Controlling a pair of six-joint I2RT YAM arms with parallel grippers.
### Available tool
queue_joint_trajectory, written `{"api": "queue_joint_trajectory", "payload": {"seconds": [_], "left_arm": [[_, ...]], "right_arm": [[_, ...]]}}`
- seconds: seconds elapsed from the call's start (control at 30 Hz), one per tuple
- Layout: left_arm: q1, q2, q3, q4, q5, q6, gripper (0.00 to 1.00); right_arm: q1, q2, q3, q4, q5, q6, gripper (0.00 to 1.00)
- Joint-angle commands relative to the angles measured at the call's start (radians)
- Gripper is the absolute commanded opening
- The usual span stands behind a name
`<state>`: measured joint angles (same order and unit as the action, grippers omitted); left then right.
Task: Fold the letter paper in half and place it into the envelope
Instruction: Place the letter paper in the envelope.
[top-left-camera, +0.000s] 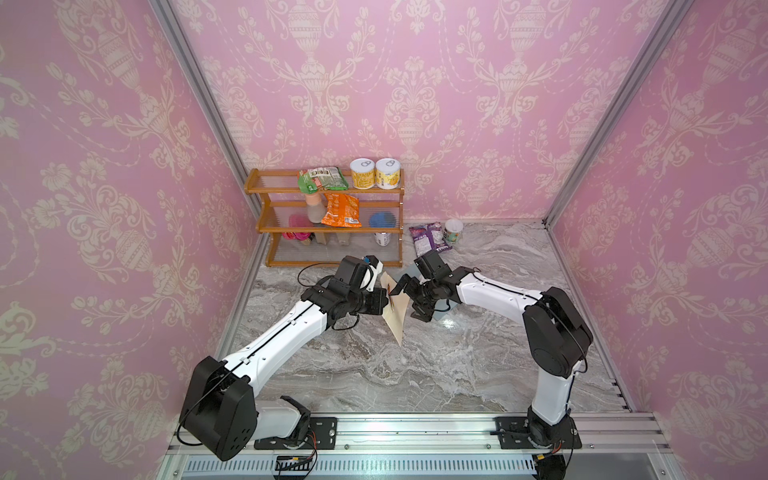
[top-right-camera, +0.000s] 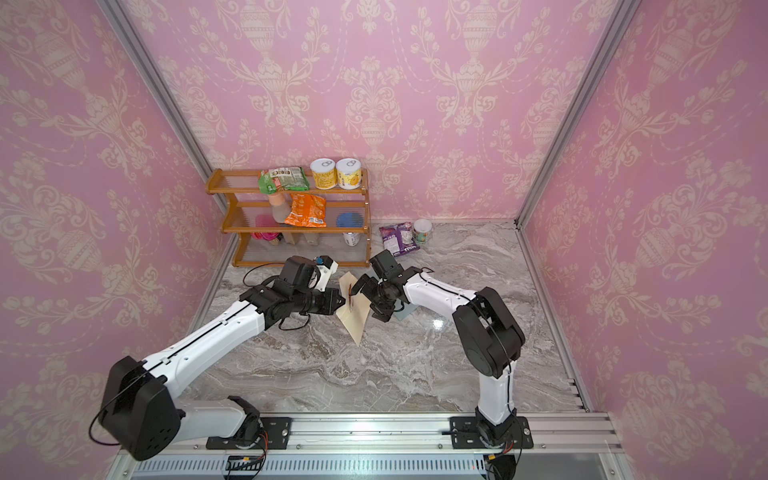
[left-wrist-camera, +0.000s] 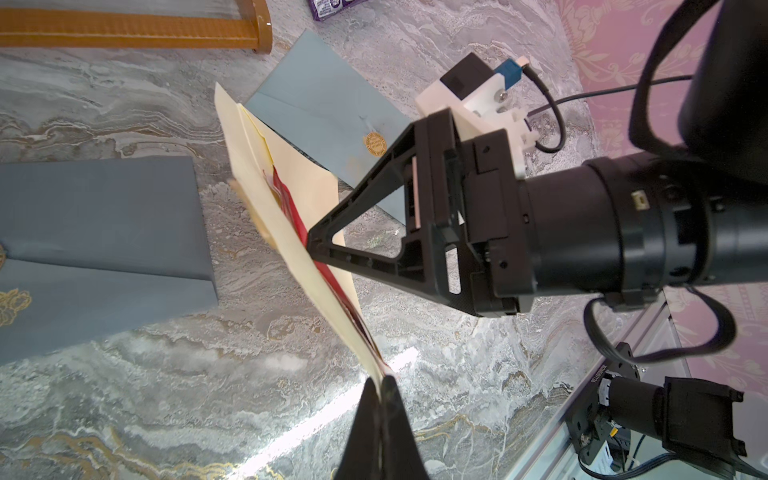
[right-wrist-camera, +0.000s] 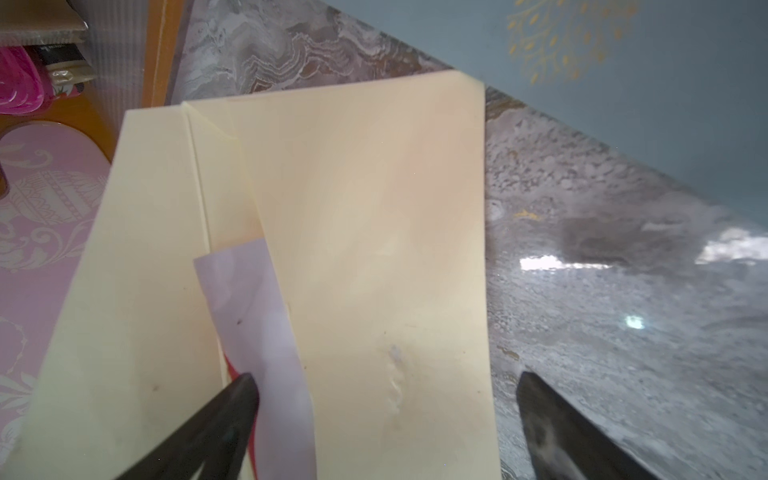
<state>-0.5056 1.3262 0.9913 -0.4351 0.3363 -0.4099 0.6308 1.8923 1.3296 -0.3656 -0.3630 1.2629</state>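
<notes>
On the left side, the left gripper (left-wrist-camera: 380, 395) has its fingers (left-wrist-camera: 365, 428) pinched tight on one edge of the long cream paper envelope (top-left-camera: 397, 318). It holds the envelope up off the grey marble tabletop (top-left-camera: 457, 365), tilted, with the mouth turned toward the other arm. I think that is why it is up in the air: a flat envelope lying on the tabletop is hard to fill.

Peeking out of the mouth is the white letter paper with red on it (right-wrist-camera: 257, 316). Most of it looks to be inside, but a bit sticks out.

To the right, the right gripper (right-wrist-camera: 386, 380) has its fingers (right-wrist-camera: 216, 415) spread wide, holding nothing. One finger tip touches the letter at the mouth, likely to push it deeper. The other finger is out past the envelope's edge.

Under them a blue-grey envelope with a gold seal (left-wrist-camera: 316, 108) lies flat on the tabletop.
</notes>
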Motion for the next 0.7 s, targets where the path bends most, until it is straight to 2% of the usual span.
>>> {"api": "queue_joint_trajectory", "payload": {"seconds": [0.0,0.23,0.5,0.67], "left_arm": [[0.007,-0.015,0.009,0.033,0.035,-0.004,0.00],[0.011,-0.021,-0.011,0.032,0.010,-0.008,0.00],[0.033,-0.016,-0.086,0.050,-0.030,-0.060,0.00],[0.059,-0.019,-0.156,0.107,-0.014,-0.113,0.00]], "right_arm": [[0.007,0.049,0.007,-0.156,0.029,-0.050,1.00],[0.008,0.080,0.112,-0.350,0.074,-0.124,1.00],[0.005,0.026,0.237,-0.398,0.102,-0.191,1.00],[0.003,0.009,0.255,-0.395,0.104,-0.212,1.00]]}}
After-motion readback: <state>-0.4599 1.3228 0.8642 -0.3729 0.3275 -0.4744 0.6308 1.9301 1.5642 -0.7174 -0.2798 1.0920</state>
